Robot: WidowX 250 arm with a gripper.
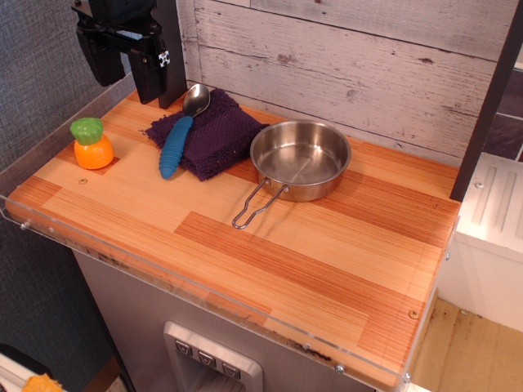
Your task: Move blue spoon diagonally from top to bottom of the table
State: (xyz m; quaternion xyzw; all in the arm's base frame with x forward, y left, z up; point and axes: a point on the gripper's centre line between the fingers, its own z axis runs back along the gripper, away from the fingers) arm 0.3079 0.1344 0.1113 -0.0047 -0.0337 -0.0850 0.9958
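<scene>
Gripper (131,69) hangs at upper left of frame, above the back corner of the table (327,278), holding nothing; two dark fingers visible with a gap between them, so jaws look parted, though exactly how wide is hard to read from this angle. Blue spoon (177,140) lies upper left-centre, handle pointing toward lower left, silver bowl toward the back wall, resting mostly on a purple cloth (216,135) with the handle tip reaching onto bare wood. Spoon not yet touched, task not started. Steel pan (300,159) sits just right of the cloth, wire handle pointing toward frame bottom. Orange toy vegetable with green top (92,144) at left, near the spoon handle. Risks, my read: a pinch on the ribbed handle could snag the cloth and drag it along; a diagonal path to lower right crosses the pan and its handle, so a low carry could clip it; a grasp near the handle tip may let the spoon pivot or slip.
</scene>
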